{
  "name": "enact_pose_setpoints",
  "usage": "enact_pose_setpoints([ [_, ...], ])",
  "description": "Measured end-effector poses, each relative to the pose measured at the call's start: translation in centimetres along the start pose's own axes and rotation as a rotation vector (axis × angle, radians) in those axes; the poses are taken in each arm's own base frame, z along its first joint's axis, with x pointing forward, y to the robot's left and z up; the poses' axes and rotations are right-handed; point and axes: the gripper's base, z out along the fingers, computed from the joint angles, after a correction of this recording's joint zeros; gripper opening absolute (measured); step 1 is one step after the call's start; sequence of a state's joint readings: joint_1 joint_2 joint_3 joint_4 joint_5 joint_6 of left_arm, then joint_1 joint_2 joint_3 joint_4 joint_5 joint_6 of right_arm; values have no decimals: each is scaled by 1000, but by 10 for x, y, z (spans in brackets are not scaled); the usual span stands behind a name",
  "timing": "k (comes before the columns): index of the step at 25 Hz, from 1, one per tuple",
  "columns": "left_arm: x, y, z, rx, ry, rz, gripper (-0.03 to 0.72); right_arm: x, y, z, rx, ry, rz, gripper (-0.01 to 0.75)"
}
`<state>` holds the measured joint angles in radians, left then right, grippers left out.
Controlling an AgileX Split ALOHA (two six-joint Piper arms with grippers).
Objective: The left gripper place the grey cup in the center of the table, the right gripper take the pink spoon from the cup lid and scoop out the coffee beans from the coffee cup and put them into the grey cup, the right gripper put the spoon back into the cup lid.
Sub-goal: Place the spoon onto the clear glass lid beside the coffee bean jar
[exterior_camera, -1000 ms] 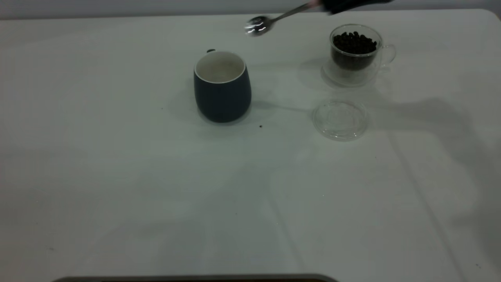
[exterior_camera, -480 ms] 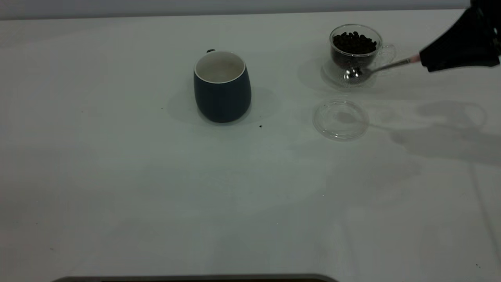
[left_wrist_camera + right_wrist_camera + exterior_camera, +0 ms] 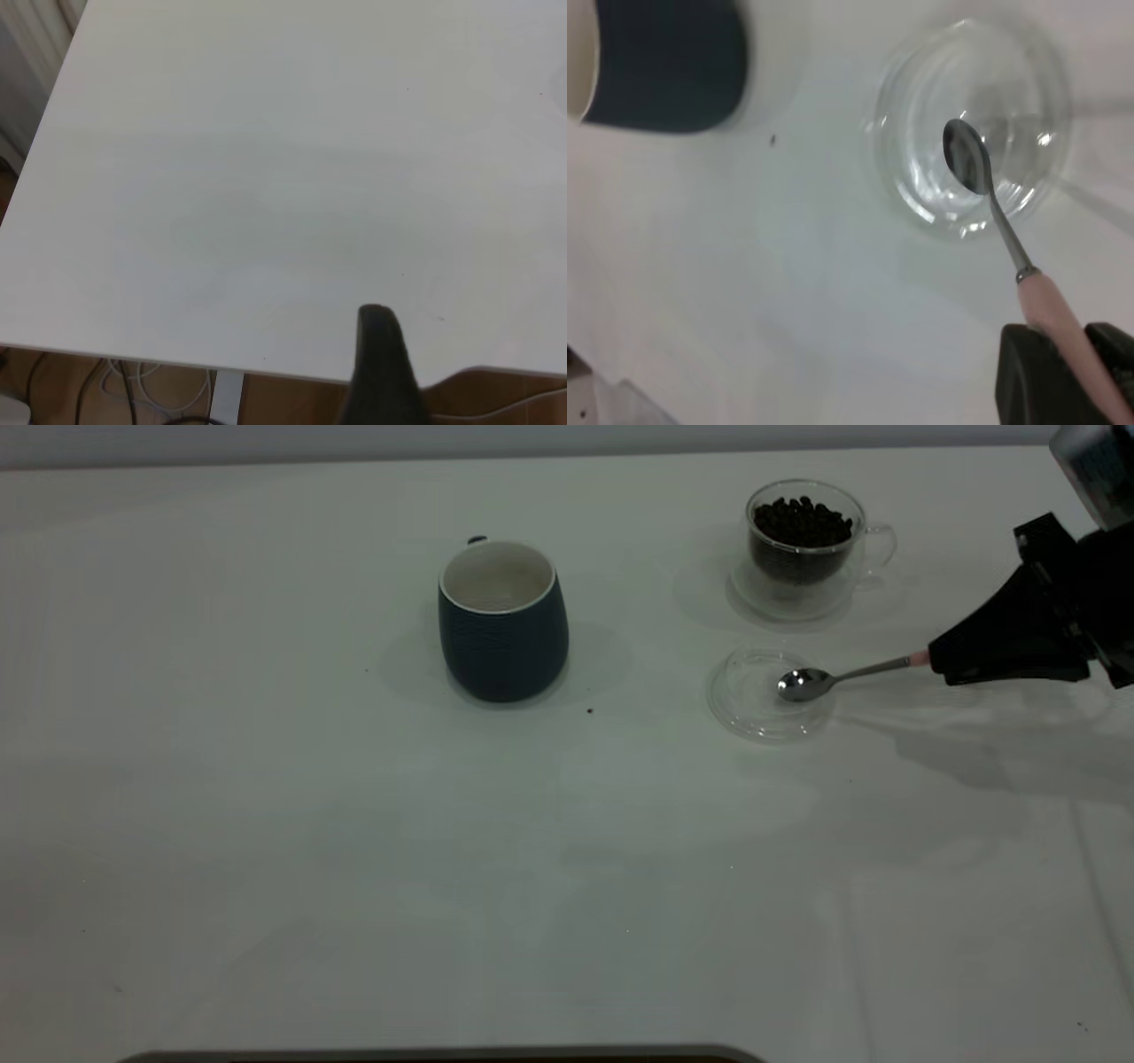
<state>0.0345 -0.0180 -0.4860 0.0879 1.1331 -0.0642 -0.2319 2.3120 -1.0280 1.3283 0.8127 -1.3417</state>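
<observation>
The grey cup [image 3: 503,620] [image 3: 664,62], dark outside and white inside, stands upright near the table's middle. The glass coffee cup [image 3: 804,540] full of coffee beans stands at the back right. In front of it lies the clear cup lid [image 3: 753,708] [image 3: 921,190]. My right gripper [image 3: 939,662] [image 3: 1076,354] is shut on the pink handle of the spoon [image 3: 802,684] [image 3: 970,159], to the right of the lid. The spoon's empty metal bowl lies over the lid's middle; contact is unclear. My left gripper [image 3: 383,372] shows only in its wrist view, over the table's edge.
A single dark bean [image 3: 590,710] [image 3: 772,139] lies on the table between the grey cup and the lid. The table edge [image 3: 177,359] with cables below it shows in the left wrist view. A dark rim [image 3: 443,1056] runs along the near edge.
My right gripper swung the spoon from above and behind the grey cup to the right, past the coffee cup, then down and forward, bringing the spoon's bowl over the lid.
</observation>
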Motion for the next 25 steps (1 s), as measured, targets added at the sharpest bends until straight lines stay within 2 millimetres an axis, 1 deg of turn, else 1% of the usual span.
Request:
enact_pose_setpoints([
  [4, 0, 0, 0, 0, 0, 0, 586, -5, -6, 6, -6, -12, 6, 100],
  [8, 0, 0, 0, 0, 0, 0, 586, -4, -12, 13, -20, -9, 28, 100],
  [19, 0, 0, 0, 0, 0, 0, 586, 0, -20, 26, -63, -33, 60, 100],
  [25, 0, 0, 0, 0, 0, -1, 586, 0, -19, 27, -68, -41, 66, 100],
])
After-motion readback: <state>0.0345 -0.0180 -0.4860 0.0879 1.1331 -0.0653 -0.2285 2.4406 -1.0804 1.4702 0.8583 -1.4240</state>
